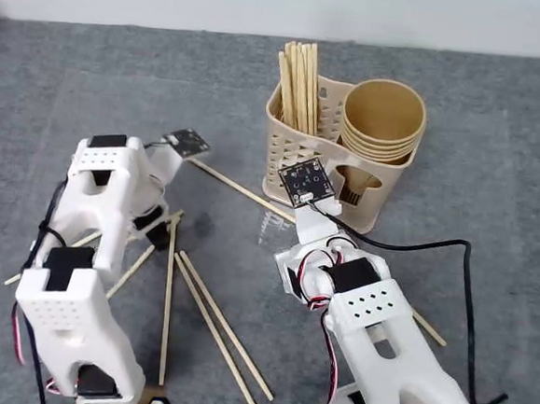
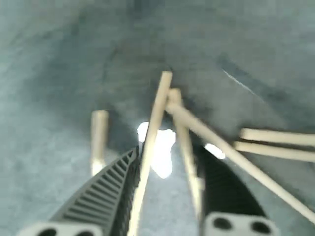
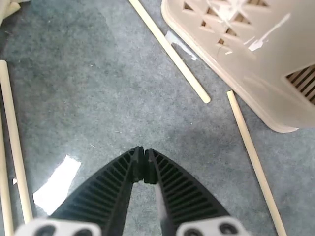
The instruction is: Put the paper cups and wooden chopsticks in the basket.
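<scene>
Wood-hunting, straddles chopstick (image 2: 152,118) with left pincer (image 2: 165,150) half-open, closing to grab; rests right pincer (image 3: 143,150) pinched empty by basket (image 3: 256,64).

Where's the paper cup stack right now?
High view: the paper cup stack stands in the right compartment of the basket, beside the upright chopsticks in its left one.

Grey felt table cover (image 1: 500,136) — a pale wall strip (image 1: 267,5) behind it.
</scene>
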Robot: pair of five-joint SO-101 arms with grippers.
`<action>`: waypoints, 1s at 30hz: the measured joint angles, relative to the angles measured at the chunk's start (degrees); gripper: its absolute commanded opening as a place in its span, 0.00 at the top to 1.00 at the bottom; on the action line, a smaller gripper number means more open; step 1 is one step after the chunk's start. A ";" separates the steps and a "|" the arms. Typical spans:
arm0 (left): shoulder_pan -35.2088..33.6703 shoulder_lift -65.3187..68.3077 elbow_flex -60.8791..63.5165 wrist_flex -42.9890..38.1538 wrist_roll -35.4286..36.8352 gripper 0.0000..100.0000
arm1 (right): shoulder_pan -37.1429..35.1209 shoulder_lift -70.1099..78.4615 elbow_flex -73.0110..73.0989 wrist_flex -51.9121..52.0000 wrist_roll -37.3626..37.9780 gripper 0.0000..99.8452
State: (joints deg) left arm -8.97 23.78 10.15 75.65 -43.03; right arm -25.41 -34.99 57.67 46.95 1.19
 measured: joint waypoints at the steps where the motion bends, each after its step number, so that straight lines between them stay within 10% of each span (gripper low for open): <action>1: 0.18 -0.18 0.44 0.09 -0.26 0.97 | 0.00 0.00 0.00 0.00 0.00 0.99; 30: 5.36 -15.65 2.64 9.49 0.09 0.99 | 0.00 0.00 0.00 0.00 0.00 0.99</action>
State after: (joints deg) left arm -3.60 8.13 12.79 85.14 -42.95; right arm -25.41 -34.99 57.67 46.95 1.19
